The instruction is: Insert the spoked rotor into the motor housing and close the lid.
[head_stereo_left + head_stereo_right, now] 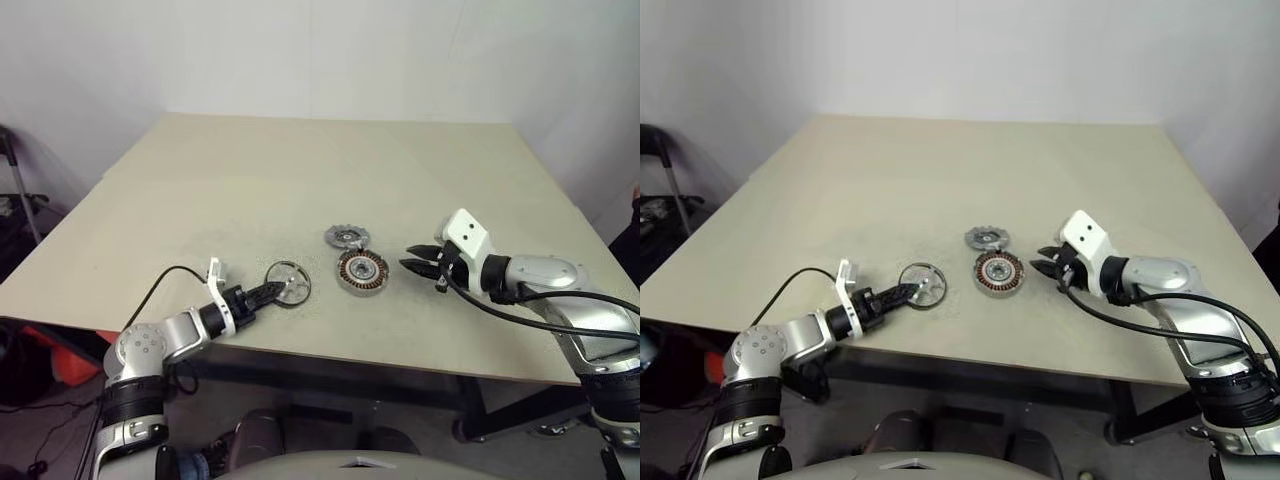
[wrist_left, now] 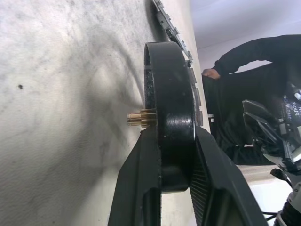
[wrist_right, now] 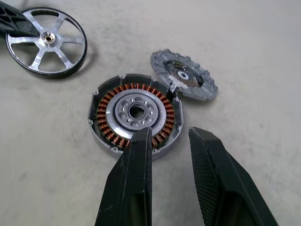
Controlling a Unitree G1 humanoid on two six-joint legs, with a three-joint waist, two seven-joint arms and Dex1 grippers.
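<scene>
The spoked rotor [image 1: 288, 284], a black ring with silver spokes, is held just above the table near its front edge, left of the motor housing. My left gripper [image 1: 268, 292] is shut on its near rim, one finger [image 2: 141, 179] on each side of the black ring [image 2: 171, 94]. The round motor housing [image 1: 361, 270] shows copper windings [image 3: 136, 113]. Its toothed grey lid [image 1: 346, 237] lies open just behind it. My right gripper [image 1: 415, 259] hovers to the right of the housing, open with nothing between its fingers [image 3: 136, 179].
The beige table [image 1: 300, 170] stretches bare behind the parts, and its front edge runs close below the rotor. A person in black clothing [image 2: 244, 94] appears beyond the table in the left wrist view. A black cable [image 1: 165, 280] loops off my left wrist.
</scene>
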